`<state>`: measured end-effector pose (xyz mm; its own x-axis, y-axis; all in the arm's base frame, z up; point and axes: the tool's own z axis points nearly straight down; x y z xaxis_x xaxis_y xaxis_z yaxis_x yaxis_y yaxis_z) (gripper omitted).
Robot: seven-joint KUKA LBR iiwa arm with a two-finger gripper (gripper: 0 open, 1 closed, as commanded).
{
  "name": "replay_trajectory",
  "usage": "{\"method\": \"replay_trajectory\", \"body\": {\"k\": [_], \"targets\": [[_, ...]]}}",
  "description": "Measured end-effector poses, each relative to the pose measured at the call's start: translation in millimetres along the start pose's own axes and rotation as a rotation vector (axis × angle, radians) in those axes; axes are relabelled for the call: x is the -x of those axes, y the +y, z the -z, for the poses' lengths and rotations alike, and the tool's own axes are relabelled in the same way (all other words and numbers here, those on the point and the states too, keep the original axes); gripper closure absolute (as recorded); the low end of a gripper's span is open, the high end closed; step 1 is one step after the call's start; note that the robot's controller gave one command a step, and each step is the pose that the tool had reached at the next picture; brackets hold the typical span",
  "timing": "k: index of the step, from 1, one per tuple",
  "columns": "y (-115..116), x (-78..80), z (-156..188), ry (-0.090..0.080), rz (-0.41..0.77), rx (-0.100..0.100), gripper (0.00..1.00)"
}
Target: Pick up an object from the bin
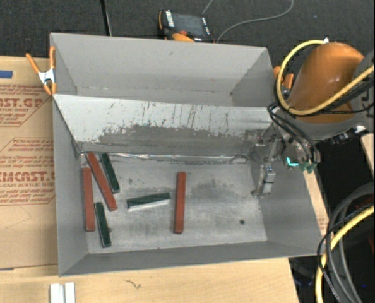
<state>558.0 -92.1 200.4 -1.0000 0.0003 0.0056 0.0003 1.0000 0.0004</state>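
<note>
Plan view of the bin. The gripper (264,183), hanging below the arm's rounded orange cover (320,74), stands low at the right end of the grey metal bin (156,68), close to the right wall and over bare floor. Whether it is spread or pressed together cannot be told.

Nearest to it, though well apart to the left, a long red-brown flat bar (179,202) lies near the middle of the floor, pointing toward the back wall. Just left of that bar lies a dark green flat bar with a pale edge (148,201), set nearly crosswise.

By the left wall lies a group of four:
- a straight red-brown bar (88,199)
- a slanted red-brown bar (101,180)
- an upper dark green bar (109,172), beside the slanted one
- a lower dark green bar (103,224), toward the front
</note>
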Motion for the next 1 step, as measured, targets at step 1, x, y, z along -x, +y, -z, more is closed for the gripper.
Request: {"method": "replay_trajectory", "body": {"k": [1], "targets": [[55.6,17.0,-24.3,-0.006,0.068,0.002,0.00]]}}
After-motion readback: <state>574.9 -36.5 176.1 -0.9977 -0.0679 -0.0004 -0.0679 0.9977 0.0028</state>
